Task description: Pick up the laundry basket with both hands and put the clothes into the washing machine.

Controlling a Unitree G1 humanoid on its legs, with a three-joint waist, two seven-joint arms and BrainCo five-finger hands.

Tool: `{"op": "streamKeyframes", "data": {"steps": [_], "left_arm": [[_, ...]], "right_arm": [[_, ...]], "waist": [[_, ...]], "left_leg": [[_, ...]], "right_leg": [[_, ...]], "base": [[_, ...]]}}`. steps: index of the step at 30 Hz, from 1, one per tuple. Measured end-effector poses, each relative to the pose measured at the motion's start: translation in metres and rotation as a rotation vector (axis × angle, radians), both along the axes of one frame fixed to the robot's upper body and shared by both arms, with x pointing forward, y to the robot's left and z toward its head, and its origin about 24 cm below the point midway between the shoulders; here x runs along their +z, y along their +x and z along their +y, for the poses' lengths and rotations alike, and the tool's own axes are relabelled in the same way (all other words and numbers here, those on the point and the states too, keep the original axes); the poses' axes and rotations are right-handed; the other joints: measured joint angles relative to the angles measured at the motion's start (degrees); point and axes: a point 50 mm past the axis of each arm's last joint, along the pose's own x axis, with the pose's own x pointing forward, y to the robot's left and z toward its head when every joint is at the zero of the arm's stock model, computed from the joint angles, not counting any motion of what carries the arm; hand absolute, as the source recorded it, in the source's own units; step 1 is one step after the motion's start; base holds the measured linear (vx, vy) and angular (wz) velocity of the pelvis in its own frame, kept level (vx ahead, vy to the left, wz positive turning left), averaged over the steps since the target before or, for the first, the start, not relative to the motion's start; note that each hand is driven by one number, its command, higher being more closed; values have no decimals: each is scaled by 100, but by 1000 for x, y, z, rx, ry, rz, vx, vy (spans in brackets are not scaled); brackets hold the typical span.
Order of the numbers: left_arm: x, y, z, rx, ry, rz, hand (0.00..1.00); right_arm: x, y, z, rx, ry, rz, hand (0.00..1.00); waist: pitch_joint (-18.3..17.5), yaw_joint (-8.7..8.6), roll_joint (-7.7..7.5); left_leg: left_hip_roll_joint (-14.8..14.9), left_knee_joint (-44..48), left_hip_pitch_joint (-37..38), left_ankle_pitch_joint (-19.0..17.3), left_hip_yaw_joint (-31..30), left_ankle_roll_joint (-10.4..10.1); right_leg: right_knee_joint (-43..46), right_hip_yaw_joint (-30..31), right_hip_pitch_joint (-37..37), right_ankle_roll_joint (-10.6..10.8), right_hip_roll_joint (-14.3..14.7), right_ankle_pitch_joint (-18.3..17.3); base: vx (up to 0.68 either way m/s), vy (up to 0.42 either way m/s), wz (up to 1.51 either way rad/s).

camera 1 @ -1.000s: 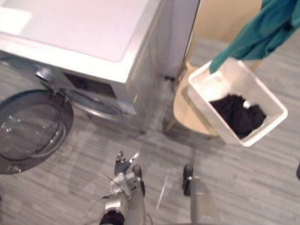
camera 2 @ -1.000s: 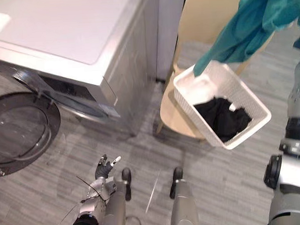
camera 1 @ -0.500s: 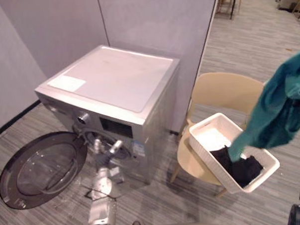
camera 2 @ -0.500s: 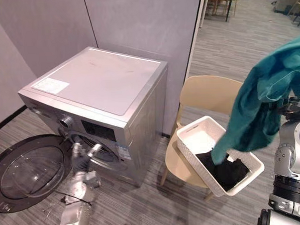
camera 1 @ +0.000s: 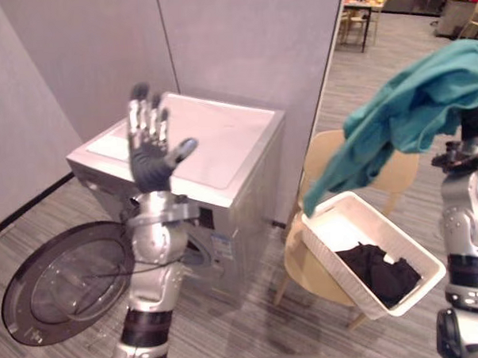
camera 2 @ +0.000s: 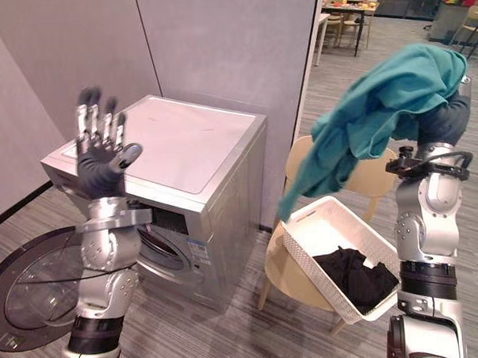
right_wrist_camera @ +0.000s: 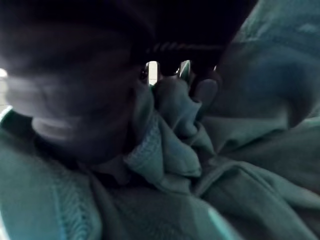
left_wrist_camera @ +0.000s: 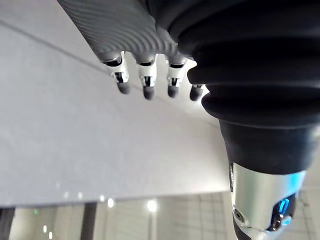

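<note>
My right hand (camera 2: 441, 116) is raised high on the right, shut on a teal garment (camera 2: 378, 101) that drapes over it and hangs clear above the basket. The right wrist view has teal cloth (right_wrist_camera: 170, 150) bunched against curled fingers (right_wrist_camera: 205, 90). Below sits the white laundry basket (camera 2: 310, 267), tilted on a beige chair (camera 2: 277, 279), with black clothes (camera 2: 354, 273) inside. The silver washing machine (camera 2: 190, 141) stands at the centre, its round door (camera 2: 26, 291) swung open to the left. My left hand (camera 1: 149, 155) is held up open in front of the machine, its fingers (left_wrist_camera: 145, 75) straight, holding nothing.
Grey partition walls (camera 1: 241, 44) stand behind the machine. The washer's drum opening (camera 2: 166, 245) sits partly behind my left arm. Tables and chairs (camera 2: 351, 15) stand far back on the right. Grey plank floor (camera 1: 253, 321) lies between machine and chair.
The camera tilted up from the floor. My left hand rose from low by the floor to about the height of the washer's top. The right hand lifted the teal garment clear of the basket.
</note>
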Motion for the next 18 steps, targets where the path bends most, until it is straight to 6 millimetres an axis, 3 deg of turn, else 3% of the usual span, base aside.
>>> {"op": "streamKeyframes", "data": {"steps": [4,8,11,14,18], "left_arm": [[-7,25,-31,-110,107,62,0],[-28,44,-53,-167,233,181,0],[-39,57,-73,-223,339,250,0],[-38,65,-89,-253,398,266,0],[-39,75,-103,-279,450,309,0]], "right_arm": [[16,11,23,88,-14,-44,100],[27,19,46,174,-40,-70,100],[29,21,55,216,-46,-74,100],[29,23,60,240,-38,-70,100],[35,27,80,307,-44,-89,100]], "waist": [[-42,-91,72],[-35,-276,44],[-29,-309,36],[-11,-328,9],[36,-487,-52]], "left_leg": [[7,-154,67,75,195,20],[25,-157,37,74,358,22],[36,-156,31,73,447,24],[50,-166,20,71,486,26],[95,-170,22,70,503,25]], "right_leg": [[-189,200,-42,8,50,164],[-305,386,-130,15,93,266],[-390,479,-157,6,120,342],[-397,523,-204,1,145,353],[-412,567,-233,-18,205,367]], "base": [[-46,10,-23],[-23,13,-25],[6,4,-14],[14,-9,-11],[3,-22,-7]]}}
